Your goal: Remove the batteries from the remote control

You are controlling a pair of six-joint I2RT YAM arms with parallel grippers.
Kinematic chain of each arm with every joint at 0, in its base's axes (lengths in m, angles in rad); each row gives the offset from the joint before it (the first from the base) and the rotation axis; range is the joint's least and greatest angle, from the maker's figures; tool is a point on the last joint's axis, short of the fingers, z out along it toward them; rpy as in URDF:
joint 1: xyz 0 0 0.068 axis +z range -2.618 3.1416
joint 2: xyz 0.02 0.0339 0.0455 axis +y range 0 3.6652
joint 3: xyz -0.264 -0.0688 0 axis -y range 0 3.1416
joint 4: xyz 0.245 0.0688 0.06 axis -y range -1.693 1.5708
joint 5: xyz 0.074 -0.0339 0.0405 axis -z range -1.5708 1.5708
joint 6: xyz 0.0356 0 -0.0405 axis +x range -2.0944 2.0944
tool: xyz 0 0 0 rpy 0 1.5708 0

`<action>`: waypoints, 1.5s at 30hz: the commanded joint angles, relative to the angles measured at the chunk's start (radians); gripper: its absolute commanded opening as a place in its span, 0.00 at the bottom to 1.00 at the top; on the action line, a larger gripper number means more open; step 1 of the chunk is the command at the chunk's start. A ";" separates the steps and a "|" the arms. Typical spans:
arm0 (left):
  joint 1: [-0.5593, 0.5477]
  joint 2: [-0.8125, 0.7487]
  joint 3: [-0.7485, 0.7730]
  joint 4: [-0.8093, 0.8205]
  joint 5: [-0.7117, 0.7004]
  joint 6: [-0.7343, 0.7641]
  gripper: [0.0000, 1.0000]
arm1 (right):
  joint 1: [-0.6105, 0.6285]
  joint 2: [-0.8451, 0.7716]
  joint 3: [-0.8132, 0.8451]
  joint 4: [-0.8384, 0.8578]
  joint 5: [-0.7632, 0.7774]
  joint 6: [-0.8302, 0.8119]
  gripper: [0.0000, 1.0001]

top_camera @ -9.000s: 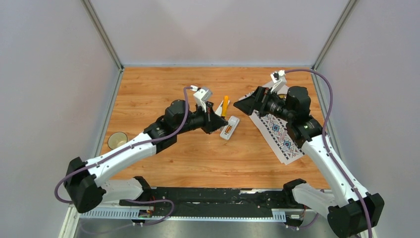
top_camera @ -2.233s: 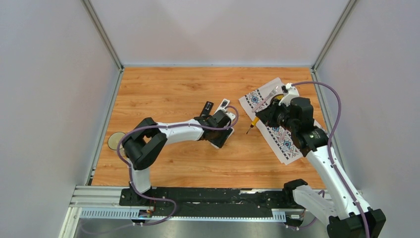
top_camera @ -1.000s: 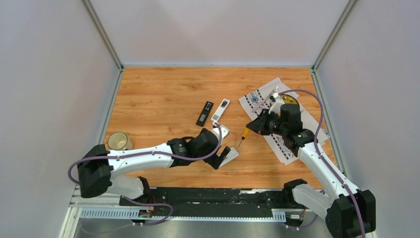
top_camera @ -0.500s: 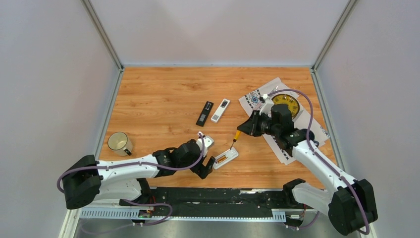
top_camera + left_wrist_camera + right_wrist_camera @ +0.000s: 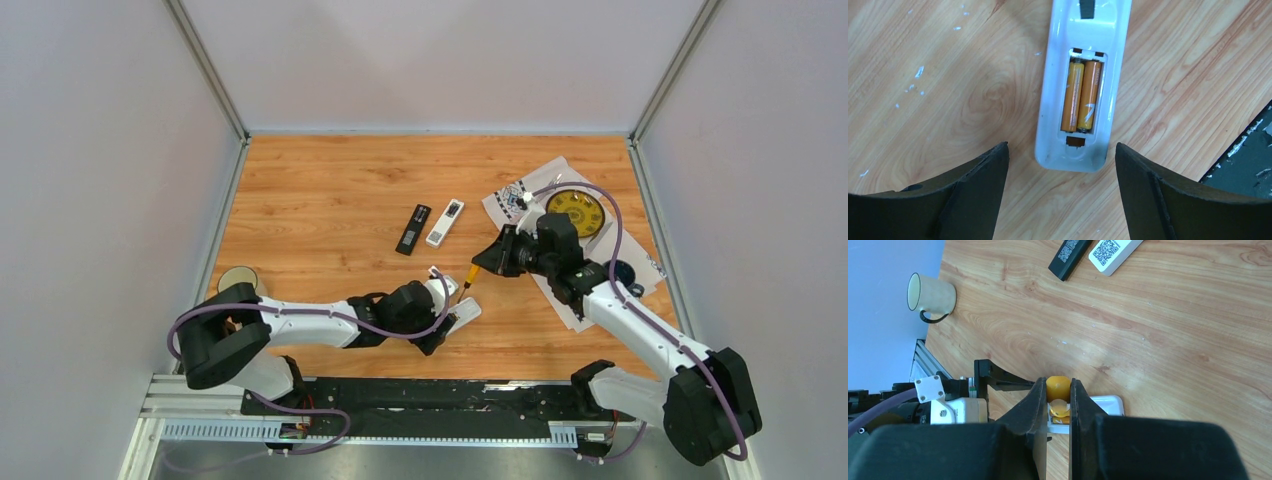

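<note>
My left gripper (image 5: 1060,146) is wide open, and it has hold of nothing. The rounded near end of the white plastic remote control (image 5: 1053,100) lies between its two black fingers (image 5: 973,195). A strip of bare wood shows on each side, so neither finger touches the remote control. The remote control lies back-side up on the light brown wooden table (image 5: 320,200), near the front edge, and its battery compartment has no cover on it. The two orange-gold cylinder batteries (image 5: 1080,96) sit inside it side by side, touching one another along their length. They are just ahead of my left fingertips and centred between them. My right gripper (image 5: 1057,390) is closed tightly on the orange-yellow handle of a small screwdriver (image 5: 472,272), with both fingers pressed flat against it. In the top view the screwdriver slants down toward the middle of the remote control. In the right wrist view the handle hides the tip, so I cannot tell whether the tip touches the batteries; only a little orange and the white shell show under the handle. Farther back on the table, well apart from my jaws, a black slim remote (image 5: 413,229) and a second white remote (image 5: 445,222) lie just beside each other.
</note>
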 commanded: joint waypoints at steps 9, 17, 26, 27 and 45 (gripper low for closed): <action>-0.065 0.043 0.039 -0.029 -0.089 0.056 0.79 | 0.020 0.023 -0.019 0.070 0.022 0.004 0.00; -0.111 0.089 0.053 -0.084 -0.162 0.057 0.72 | 0.044 0.065 -0.017 0.092 0.028 0.005 0.00; -0.123 0.081 0.022 -0.060 -0.144 0.050 0.44 | 0.052 0.082 -0.017 0.092 0.051 0.016 0.00; -0.123 0.079 0.022 -0.060 -0.139 0.050 0.41 | 0.052 0.082 -0.013 0.092 0.053 0.018 0.00; -0.123 0.055 0.022 -0.069 -0.132 0.040 0.00 | 0.141 0.072 -0.006 0.061 0.185 -0.050 0.00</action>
